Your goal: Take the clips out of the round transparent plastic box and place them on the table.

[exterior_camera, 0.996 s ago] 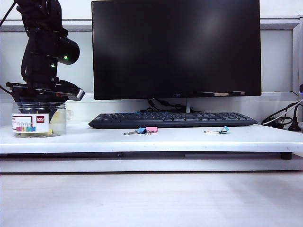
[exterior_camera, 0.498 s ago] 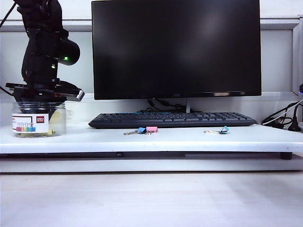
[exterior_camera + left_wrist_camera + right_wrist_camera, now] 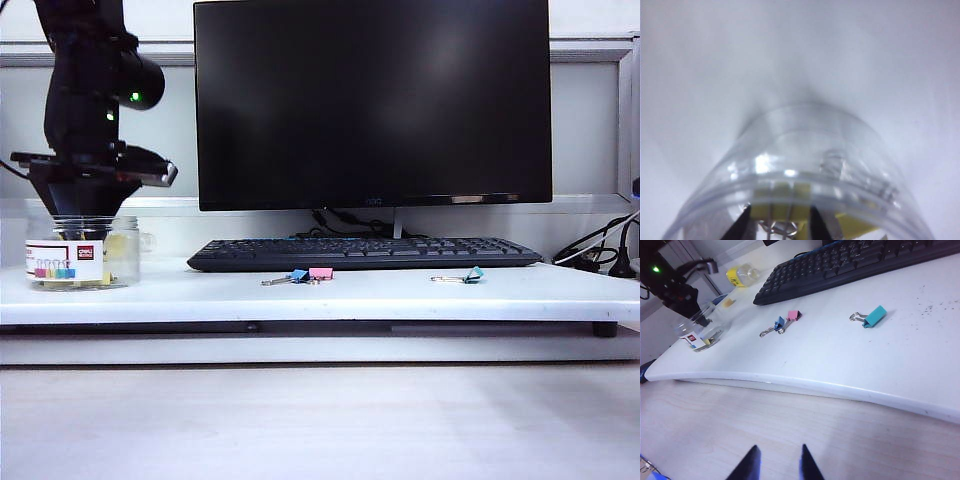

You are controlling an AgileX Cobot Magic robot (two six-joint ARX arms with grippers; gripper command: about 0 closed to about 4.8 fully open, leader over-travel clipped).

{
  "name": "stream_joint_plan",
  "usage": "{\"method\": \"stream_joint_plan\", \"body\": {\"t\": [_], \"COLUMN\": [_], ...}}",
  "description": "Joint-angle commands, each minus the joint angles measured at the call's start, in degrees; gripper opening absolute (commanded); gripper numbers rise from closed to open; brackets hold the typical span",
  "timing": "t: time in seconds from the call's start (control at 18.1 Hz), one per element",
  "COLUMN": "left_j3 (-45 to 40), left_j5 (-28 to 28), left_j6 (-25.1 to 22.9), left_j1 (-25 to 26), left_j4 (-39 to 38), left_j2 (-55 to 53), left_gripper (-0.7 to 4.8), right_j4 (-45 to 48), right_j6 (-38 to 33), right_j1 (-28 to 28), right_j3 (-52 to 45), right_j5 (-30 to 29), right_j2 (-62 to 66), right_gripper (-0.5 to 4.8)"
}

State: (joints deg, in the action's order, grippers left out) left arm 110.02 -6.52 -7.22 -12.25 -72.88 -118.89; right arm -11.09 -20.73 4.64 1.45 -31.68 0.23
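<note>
In the exterior view, the left end effector [image 3: 85, 222] reaches down into the round transparent plastic box [image 3: 82, 254], which stands at the left end of the white bench [image 3: 400, 297]; a blue and pink clip pair [image 3: 310, 275] and a teal clip [image 3: 472, 275] lie in front of the keyboard [image 3: 365, 252]. The left wrist view shows the left end effector's fingers [image 3: 742, 227] inside the box, clamped on a pale-yellow clip [image 3: 781, 212] by its body. In the right wrist view, the right end effector [image 3: 776, 464] hangs off the bench's front edge, fingers apart and holding nothing.
</note>
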Motion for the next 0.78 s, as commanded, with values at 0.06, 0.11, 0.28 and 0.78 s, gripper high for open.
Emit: {"method": "stream_joint_plan", "body": {"t": [0.06,0.11,0.28,0.78], "left_j3": [0.13,0.2,0.35,0.37], "left_j5": [0.22,0.31,1.4,13.2], "left_j6": [0.26,0.31,0.48,3.15], "left_j1": [-0.07,-0.07,-0.09,-2.38], "left_j4": [-0.17,-0.17,0.15,3.87], "left_j2": [0.87,1.4,5.05,12.66], "left_gripper": [0.92,0.92,0.92,0.92], "right_j4": [-0.66,-0.66,-0.66,-0.63], "right_j6": [0.09,0.09,0.11,0.11], "right_j1": [0.02,0.02,0.02,0.02], "right_j3": [0.09,0.09,0.09,0.09], "right_j5": [-0.61,-0.61,-0.59,-0.61], "right_j2": [-0.11,-0.11,-0.11,-0.11], "right_gripper": [1.08,1.08,1.08,1.07]}}
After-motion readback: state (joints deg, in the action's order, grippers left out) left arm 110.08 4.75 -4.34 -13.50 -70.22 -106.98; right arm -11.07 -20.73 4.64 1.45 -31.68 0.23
